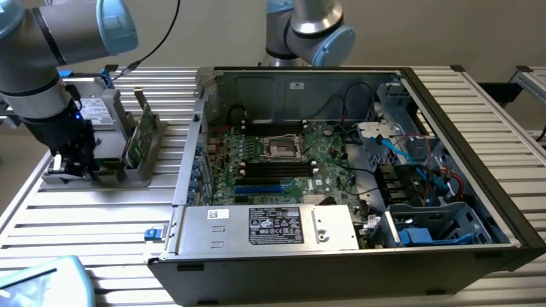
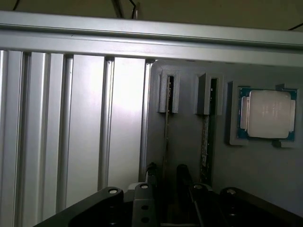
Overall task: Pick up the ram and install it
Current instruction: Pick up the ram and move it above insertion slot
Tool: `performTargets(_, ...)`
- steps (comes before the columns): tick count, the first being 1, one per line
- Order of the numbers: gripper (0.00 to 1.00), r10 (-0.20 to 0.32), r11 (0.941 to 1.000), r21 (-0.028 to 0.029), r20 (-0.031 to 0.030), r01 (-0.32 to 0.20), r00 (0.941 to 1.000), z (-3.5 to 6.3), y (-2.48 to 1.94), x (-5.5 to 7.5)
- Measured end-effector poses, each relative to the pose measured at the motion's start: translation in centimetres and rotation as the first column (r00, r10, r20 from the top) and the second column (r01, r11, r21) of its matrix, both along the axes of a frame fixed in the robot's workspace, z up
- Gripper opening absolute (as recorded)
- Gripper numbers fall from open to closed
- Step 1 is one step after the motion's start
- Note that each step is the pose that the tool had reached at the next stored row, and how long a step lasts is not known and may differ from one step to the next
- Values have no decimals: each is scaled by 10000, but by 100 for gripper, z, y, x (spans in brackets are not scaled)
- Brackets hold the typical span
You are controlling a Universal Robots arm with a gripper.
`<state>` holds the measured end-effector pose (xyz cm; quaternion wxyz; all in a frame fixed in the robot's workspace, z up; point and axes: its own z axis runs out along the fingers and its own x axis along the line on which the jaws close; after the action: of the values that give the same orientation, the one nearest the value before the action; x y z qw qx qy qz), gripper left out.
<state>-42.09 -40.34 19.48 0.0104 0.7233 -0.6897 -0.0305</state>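
Exterior view: arm down at the exterior view's left, over the slatted table. Gripper low at the near end of a grey holder, well apart from the open computer case. One green expansion card stands on edge in the holder, just beside the arm. Inside the case, motherboard flat, black memory slots bare beside the processor socket.

Wrist view: looking down on the holder. The ram and a card seen edge-on, each seated in its own notch. The ram runs straight in under the gripper; the card lies parallel, just beside it. Dark fingers sit either side of the ram's edge with a gap showing, so jaws apart, nothing clamped. Square silver processor chip rests in its own recess, beyond the card
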Motion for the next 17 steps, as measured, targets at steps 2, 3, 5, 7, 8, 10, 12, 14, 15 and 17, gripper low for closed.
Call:
performTargets(2, 31, 0, 10000, 0, 1, 0, 10000, 0, 0, 0)
performTargets(3, 29, 0, 10000, 0, 0, 0, 10000, 0, 0, 0)
performTargets(5, 22, 1, 10000, -2, 0, -1, 10000, 0, 0, 0)
performTargets(7, 16, 0, 10000, 0, 0, 0, 10000, 0, 0, 0)
performTargets(8, 14, 1, 10000, 0, 0, -1, 10000, 0, 0, 0)
performTargets(10, 14, 0, 10000, -2, 0, 0, 10000, 0, 0, 0)
performTargets(12, 14, 0, 10000, -3, 0, 0, 10000, 0, 0, 0)
performTargets(14, 14, 0, 10000, -3, 1, 0, 10000, 0, 0, 0)
performTargets(15, 14, 0, 10000, -3, 0, 0, 10000, 0, 0, 0)
performTargets(17, 14, 0, 10000, -3, 0, 0, 10000, 0, 0, 0)
